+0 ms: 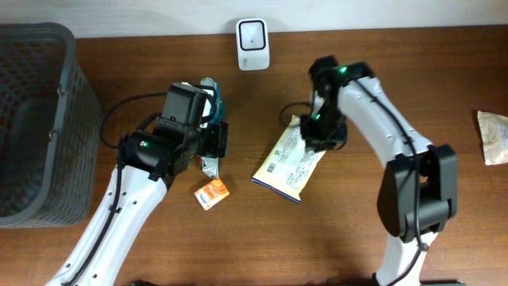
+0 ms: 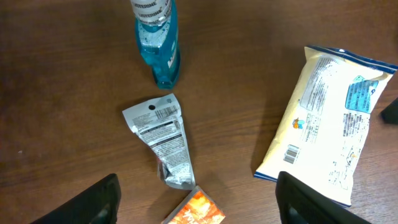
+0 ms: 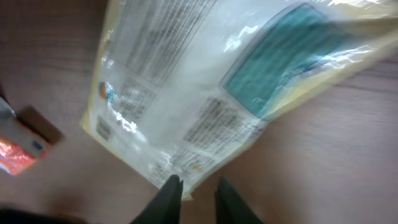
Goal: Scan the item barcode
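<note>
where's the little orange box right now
In the overhead view the orange box lies on the table left of centre, just below the crumpled silver pouch and left of the yellow snack bag's lower corner.

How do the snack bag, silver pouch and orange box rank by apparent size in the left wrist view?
1. snack bag
2. silver pouch
3. orange box, though it is cropped by the bottom edge, so unsure

Dark brown wood-grain table (image 1: 262,238), pale wall strip (image 1: 397,12) along its far edge, soft even light.
</note>
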Action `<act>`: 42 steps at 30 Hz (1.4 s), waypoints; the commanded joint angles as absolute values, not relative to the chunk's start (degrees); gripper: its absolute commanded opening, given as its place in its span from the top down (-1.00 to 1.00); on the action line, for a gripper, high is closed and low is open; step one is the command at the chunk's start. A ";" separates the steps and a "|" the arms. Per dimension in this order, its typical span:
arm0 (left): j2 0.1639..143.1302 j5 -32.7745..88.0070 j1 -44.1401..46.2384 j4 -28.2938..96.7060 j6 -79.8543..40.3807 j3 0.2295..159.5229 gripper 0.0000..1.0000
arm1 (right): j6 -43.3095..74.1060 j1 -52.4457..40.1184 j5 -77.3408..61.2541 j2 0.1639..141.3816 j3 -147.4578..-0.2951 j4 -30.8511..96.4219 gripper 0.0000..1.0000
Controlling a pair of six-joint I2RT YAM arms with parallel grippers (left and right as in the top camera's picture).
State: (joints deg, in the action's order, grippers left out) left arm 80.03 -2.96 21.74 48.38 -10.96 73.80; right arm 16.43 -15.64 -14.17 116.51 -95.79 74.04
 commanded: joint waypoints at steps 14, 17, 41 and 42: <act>79.81 -2.33 21.63 48.25 -11.31 74.19 -0.75 | 16.67 -17.43 -11.77 117.67 -89.08 63.11 0.90; 79.81 -2.33 21.63 48.25 -11.31 74.19 -0.80 | 14.41 -14.52 -11.77 117.67 -97.86 68.51 0.73; 79.81 4.80 21.63 48.95 -11.31 74.00 -0.81 | 20.43 -11.44 -3.79 126.17 -99.74 62.33 0.67; 79.81 4.80 21.63 48.95 -11.31 73.93 -0.82 | 20.43 -11.16 -3.81 125.67 -101.51 64.38 0.63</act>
State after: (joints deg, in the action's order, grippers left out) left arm 80.03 1.26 21.74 48.75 -11.20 73.80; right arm 19.70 -11.99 -6.26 126.82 -96.84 60.27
